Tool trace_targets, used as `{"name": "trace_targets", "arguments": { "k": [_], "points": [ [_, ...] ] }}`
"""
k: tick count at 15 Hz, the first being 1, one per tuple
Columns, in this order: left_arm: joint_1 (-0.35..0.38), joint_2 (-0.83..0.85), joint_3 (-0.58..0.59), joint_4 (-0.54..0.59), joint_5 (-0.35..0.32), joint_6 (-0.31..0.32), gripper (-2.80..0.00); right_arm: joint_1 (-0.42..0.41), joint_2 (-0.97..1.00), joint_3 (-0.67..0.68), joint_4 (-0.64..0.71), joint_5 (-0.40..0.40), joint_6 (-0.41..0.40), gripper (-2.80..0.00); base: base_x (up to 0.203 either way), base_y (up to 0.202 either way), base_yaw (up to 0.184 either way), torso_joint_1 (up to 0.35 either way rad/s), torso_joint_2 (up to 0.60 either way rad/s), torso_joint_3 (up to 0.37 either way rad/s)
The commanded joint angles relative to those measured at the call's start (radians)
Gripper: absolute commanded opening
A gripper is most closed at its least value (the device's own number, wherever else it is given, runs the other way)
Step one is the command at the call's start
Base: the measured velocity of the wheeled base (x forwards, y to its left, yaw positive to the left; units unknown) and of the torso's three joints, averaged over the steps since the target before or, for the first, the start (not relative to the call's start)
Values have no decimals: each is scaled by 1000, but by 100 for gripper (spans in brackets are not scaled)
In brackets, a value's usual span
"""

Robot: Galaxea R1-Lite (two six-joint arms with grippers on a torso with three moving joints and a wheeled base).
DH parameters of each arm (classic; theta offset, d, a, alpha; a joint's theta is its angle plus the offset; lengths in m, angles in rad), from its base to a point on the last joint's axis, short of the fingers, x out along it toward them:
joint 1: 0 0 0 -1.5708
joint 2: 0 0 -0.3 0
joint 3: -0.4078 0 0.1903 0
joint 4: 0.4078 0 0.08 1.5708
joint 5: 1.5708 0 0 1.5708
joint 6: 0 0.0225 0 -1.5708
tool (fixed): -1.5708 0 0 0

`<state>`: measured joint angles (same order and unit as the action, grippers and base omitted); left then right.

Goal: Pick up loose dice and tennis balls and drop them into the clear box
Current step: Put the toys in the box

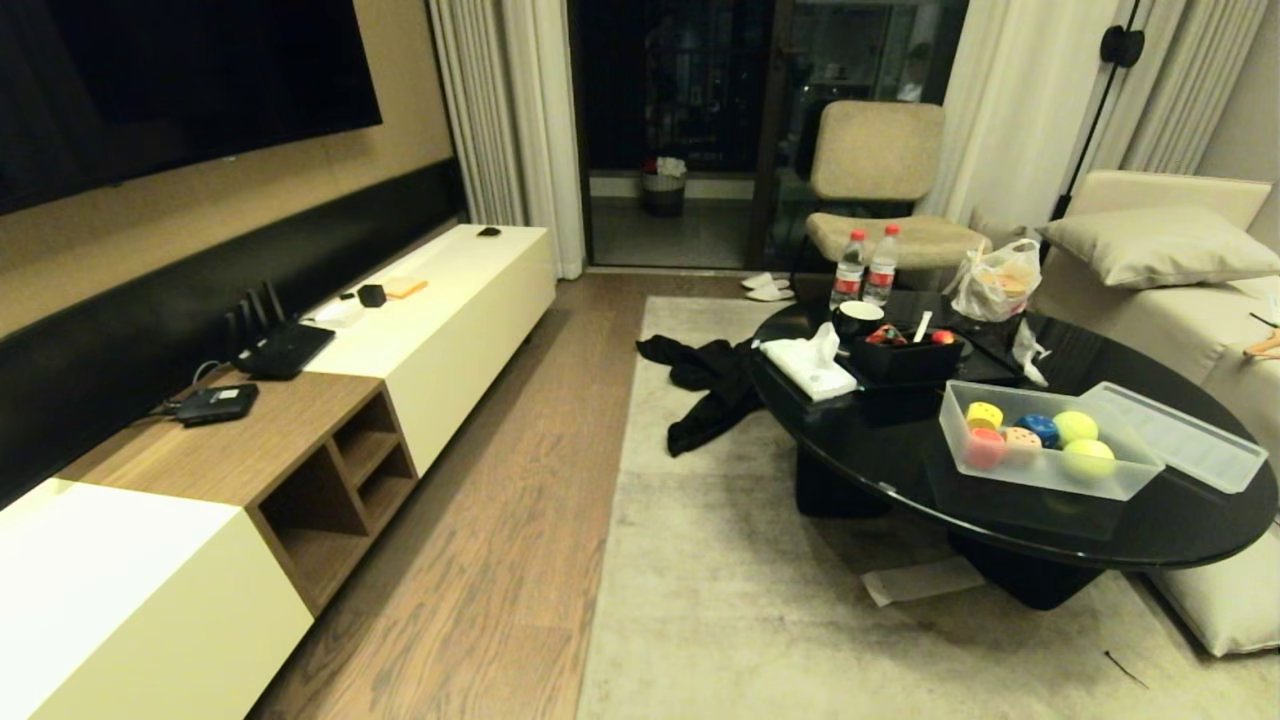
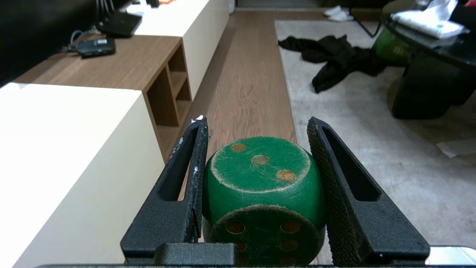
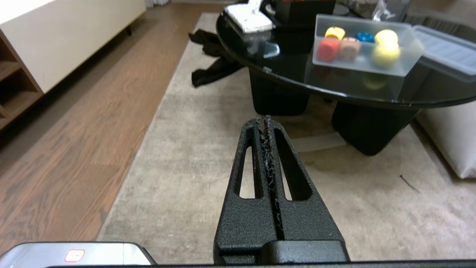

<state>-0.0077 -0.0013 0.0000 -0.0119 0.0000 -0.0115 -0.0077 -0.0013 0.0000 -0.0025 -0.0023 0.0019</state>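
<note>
toward the right of the head frame, on the round black bench [image 1: 900,450], the clear box [image 1: 1045,472] sits uncovered with its lid [image 1: 1180,435] lying just beside it at the right. inside are a yellow die [image 1: 984,414], a red die [image 1: 985,447], a tan die [image 1: 1022,443], a blue die [image 1: 1040,428] and two tennis balls [image 1: 1075,427]. neither arm shows there. low in the left wrist frame, the left gripper [image 2: 256,163] is clamped on a green die [image 2: 262,186], over the wooden floor [image 2: 245,85] beside the rug [image 2: 372,149]. the right gripper [image 3: 266,123] has its fingers pressed together, empty, above the rug. a black garment [image 1: 705,385], perhaps a jacket, lies on the rug.
</note>
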Motion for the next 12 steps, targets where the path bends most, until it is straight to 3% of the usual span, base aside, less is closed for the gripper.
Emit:
{"name": "trace_targets", "arguments": {
  "k": [1,12],
  "points": [
    [0,0,2,0,0,-1,-280,0,1,0,-1,0,0,-280,0,0,0,7,-2,202],
    [0,0,2,0,0,2,-280,1,1,0,-1,0,0,-280,0,0,0,2,2,39]
  ]
}}
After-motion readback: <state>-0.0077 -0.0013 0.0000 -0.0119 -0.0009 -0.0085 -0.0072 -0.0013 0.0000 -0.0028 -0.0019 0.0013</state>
